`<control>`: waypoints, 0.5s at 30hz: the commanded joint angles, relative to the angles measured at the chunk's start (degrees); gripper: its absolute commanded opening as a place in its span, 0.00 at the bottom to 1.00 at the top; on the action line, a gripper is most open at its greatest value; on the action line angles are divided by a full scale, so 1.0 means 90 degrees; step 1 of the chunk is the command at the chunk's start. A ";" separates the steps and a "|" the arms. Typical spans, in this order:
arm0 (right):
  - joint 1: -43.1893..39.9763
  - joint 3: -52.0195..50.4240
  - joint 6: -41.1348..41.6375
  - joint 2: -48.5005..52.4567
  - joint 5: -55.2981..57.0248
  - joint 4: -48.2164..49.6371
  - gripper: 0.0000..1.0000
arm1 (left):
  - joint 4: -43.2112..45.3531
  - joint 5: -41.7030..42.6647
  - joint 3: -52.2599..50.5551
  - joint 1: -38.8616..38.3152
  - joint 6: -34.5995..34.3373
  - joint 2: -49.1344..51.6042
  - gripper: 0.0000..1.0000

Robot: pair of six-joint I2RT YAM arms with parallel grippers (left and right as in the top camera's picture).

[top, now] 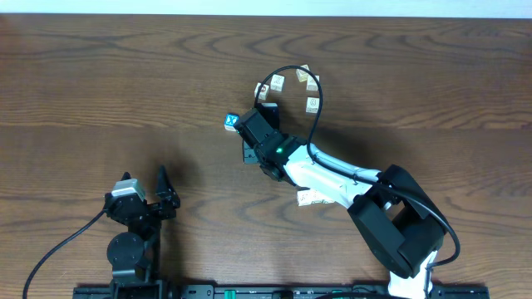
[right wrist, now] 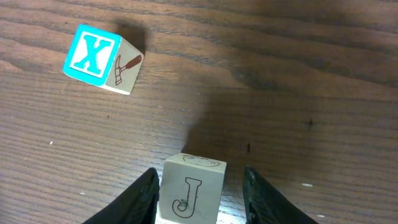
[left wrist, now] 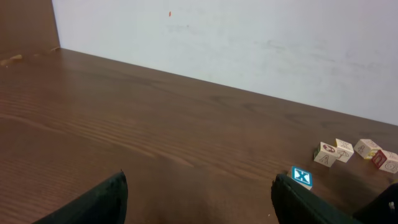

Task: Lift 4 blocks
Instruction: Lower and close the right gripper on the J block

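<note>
The tabletop (top: 100,75) is dark brown wood with a pronounced grain running across its width. The overhead view shows a pale strip along its far edge. In the left wrist view, a white wall (left wrist: 249,43) rises directly behind that edge and carries a small red speck (left wrist: 169,13) near the top.

One blue-faced cube (top: 230,121) rests flat on the tabletop near its middle. Its upper face has a cyan border and a cyan X on white. In the right wrist view, one cream side face shows a small hammer drawing with a reddish handle.
</note>
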 commanded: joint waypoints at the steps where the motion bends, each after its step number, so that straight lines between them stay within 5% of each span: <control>1: -0.0056 0.0117 0.0092 0.0100 0.0129 -0.0017 0.40 | -0.0262 -0.0153 -0.0109 -0.0027 0.0010 -0.0005 0.74; 15: -0.0049 0.0114 0.0092 0.0170 0.0129 0.0051 0.40 | -0.0262 -0.0153 -0.0109 -0.0027 0.0010 -0.0005 0.74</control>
